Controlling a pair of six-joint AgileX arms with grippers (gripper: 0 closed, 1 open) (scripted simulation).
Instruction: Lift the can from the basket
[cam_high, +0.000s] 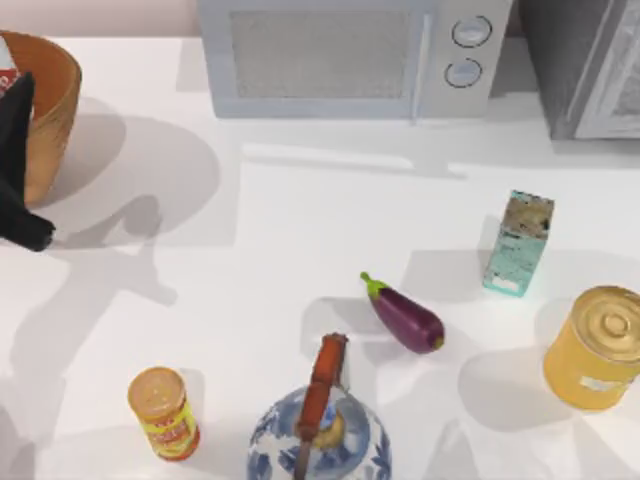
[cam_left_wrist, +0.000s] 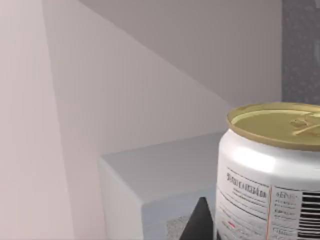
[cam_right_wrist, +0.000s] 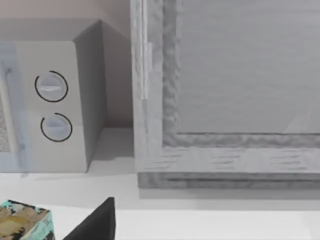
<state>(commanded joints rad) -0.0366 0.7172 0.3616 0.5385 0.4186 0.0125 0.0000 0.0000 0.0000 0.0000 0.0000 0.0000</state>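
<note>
can (cam_left_wrist: 267, 175) | white side, dull gold top, barcode | left gripper (cam_high: 20, 170) state: cannot tell

Colours as you look down: white table (cam_high: 300, 220). Far left, orange-brown wicker basket (cam_high: 50, 100) with a ribbed inside; black left arm (cam_high: 18, 170) crossing it. In the left wrist view, the can (cam_left_wrist: 270, 175) has a dull tan-gold top and a white side with black print and a barcode. Far middle, pale grey-white microwave (cam_high: 350, 55) with two round white dials. Right, teal carton (cam_high: 518, 243) with a brownish picture; big plain yellow tin (cam_high: 595, 347). Centre, purple eggplant (cam_high: 405, 315), green stem. Near, orange-yellow labelled can (cam_high: 163, 412); blue-and-white patterned teapot (cam_high: 320, 435) with a reddish-brown handle.
</note>
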